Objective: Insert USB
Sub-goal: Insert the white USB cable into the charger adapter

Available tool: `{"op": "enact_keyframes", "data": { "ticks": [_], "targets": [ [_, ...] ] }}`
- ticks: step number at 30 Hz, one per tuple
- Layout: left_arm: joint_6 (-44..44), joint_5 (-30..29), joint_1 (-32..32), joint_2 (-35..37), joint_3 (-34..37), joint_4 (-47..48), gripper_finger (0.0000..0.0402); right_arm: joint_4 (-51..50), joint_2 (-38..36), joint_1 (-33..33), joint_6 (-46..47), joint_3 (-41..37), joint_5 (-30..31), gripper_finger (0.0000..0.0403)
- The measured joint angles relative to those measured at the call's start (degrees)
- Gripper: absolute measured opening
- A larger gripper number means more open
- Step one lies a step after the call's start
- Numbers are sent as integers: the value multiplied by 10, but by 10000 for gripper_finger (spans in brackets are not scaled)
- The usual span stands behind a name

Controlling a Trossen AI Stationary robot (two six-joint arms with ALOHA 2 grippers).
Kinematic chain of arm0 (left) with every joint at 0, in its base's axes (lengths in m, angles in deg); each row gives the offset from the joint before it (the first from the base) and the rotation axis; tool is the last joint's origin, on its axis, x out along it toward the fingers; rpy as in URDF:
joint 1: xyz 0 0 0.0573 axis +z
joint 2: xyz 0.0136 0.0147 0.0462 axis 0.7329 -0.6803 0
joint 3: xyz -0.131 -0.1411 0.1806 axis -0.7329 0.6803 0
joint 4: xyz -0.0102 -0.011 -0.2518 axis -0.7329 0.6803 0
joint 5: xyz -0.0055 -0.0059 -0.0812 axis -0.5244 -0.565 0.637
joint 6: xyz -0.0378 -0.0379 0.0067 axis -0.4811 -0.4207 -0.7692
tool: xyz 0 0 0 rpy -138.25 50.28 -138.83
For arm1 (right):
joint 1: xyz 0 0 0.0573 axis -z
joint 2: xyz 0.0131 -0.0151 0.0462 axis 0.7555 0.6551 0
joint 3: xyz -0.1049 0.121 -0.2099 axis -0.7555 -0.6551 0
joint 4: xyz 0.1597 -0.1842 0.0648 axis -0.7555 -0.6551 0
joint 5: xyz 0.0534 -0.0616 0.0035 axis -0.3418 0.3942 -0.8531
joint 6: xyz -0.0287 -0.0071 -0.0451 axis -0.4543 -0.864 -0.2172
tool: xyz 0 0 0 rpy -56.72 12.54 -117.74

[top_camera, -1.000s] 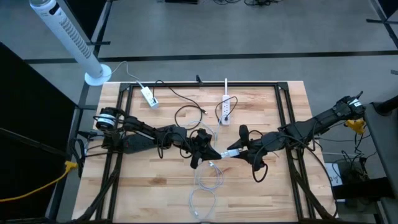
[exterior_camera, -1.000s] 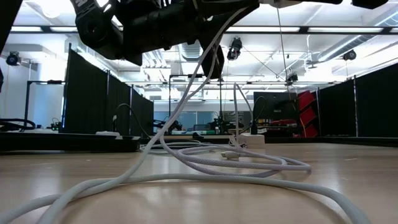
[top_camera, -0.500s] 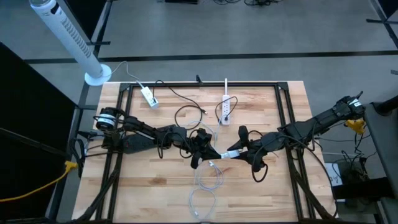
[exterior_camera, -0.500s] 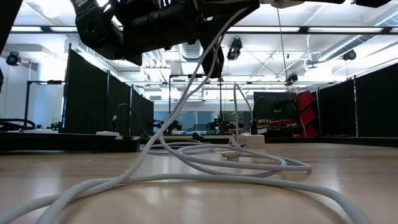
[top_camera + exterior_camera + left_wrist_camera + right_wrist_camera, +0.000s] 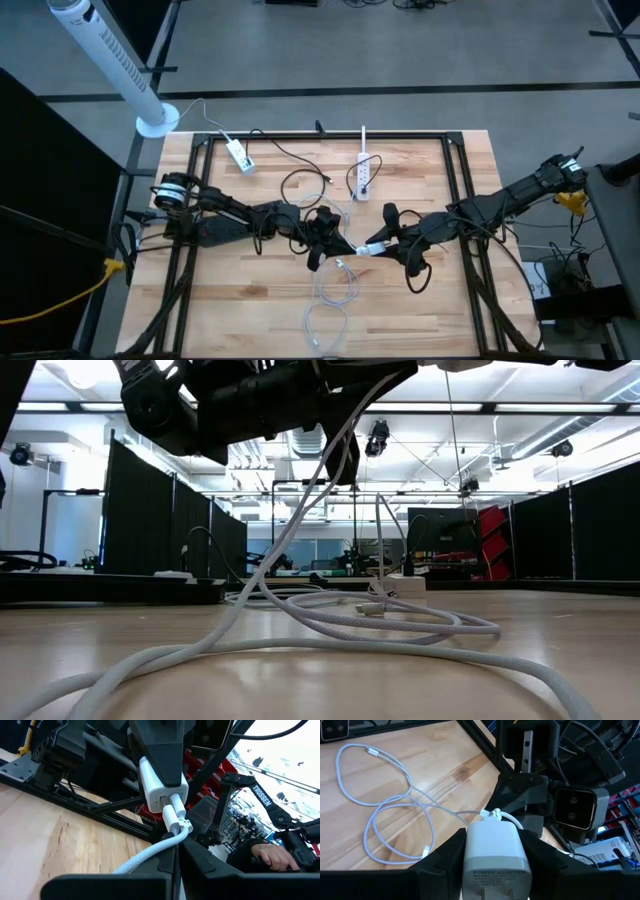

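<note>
A white power adapter (image 5: 372, 243) hangs above the middle of the table, with my right gripper (image 5: 385, 240) shut on it. A white USB plug (image 5: 175, 815) sits in the adapter's port. Its white braided cable (image 5: 335, 290) drops from there and lies in loose loops on the wooden table (image 5: 250, 300), toward the near edge. My left gripper (image 5: 333, 241) faces the adapter from the left and is shut on the cable just behind the plug. My left gripper pinches the cable right behind the plug (image 5: 170, 837) between its two fingers, coming level from the table's left. The fingers lie across the cable, which bends away slack below them to the table. My right gripper pinches the adapter's two broad sides (image 5: 470, 850) between its fingers, coming level from the table's right. The adapter is lifted clear, its port end toward my left gripper and its prongs (image 5: 495, 895) back toward my wrist.
A white power strip (image 5: 364, 177) lies at the far middle, a smaller white block (image 5: 240, 155) at the far left, with a thin black cord (image 5: 300, 183) looped between them. Black frame rails (image 5: 330, 135) border the table. A person's hand (image 5: 267, 852) shows beyond it.
</note>
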Motion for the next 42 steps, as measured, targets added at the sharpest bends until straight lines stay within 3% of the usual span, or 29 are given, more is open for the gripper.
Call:
{"op": "enact_keyframes", "data": {
  "ticks": [34, 42],
  "targets": [
    [39, -36, 0, 0, 0, 3, 0, 1, 0, 0, 10, 0, 18, 141],
    [79, -29, -1, -1, -53, 107, 0, -2, 10, 0, 15, 0, 14, 141]
  ]
}}
